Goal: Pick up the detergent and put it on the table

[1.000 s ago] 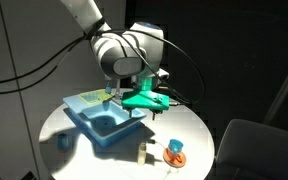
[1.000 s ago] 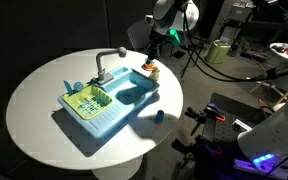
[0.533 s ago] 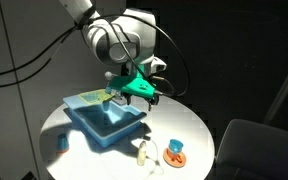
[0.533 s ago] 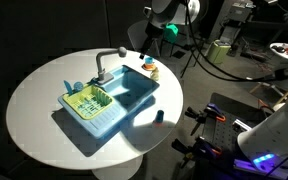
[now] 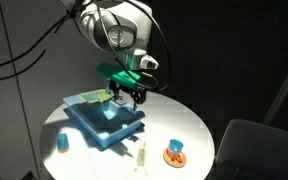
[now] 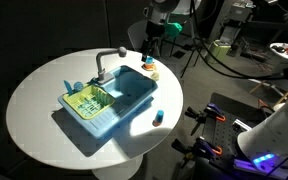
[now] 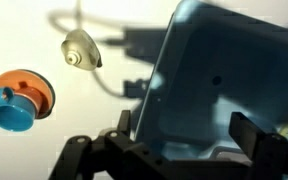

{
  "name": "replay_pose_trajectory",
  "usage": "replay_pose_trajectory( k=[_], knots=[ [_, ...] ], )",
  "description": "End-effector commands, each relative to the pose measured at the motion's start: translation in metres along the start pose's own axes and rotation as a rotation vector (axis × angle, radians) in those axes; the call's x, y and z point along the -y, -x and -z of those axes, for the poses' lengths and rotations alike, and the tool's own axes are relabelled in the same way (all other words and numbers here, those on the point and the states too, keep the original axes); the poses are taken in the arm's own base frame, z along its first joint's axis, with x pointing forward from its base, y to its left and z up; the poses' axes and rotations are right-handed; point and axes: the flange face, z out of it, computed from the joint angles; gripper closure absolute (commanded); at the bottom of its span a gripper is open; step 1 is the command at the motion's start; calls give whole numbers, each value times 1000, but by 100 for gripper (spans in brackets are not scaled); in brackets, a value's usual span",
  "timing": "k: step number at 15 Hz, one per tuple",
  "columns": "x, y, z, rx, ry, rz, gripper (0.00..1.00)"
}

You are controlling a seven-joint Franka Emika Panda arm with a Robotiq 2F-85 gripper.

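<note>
four things on the white table (image 5: pixel 192 125): a small bluish cylinder (image 5: pixel 62 143) near its left edge, the blue tray (image 5: pixel 102 124) mid-table, the detergent (image 5: pixel 141 153) upright by the front edge, and an orange-and-blue object (image 5: pixel 174 152) just beside it. my tool (image 5: pixel 130 97) hangs open and empty above the tray's rim.

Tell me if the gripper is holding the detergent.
No, the detergent stands on the table, apart from the gripper, which hangs open over the blue tray's edge.
</note>
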Motion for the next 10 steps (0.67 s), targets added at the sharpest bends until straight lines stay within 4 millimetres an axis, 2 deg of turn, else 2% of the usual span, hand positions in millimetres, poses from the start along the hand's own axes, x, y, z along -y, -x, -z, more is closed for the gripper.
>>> replay_pose_trajectory(
  k=[1, 6, 10],
  knots=[
    [11, 3, 19, 81, -4, -43, 0],
    [26, 1, 33, 131, 44, -64, 0],
    [50, 0, 43, 138, 87, -34, 0]
  ],
)
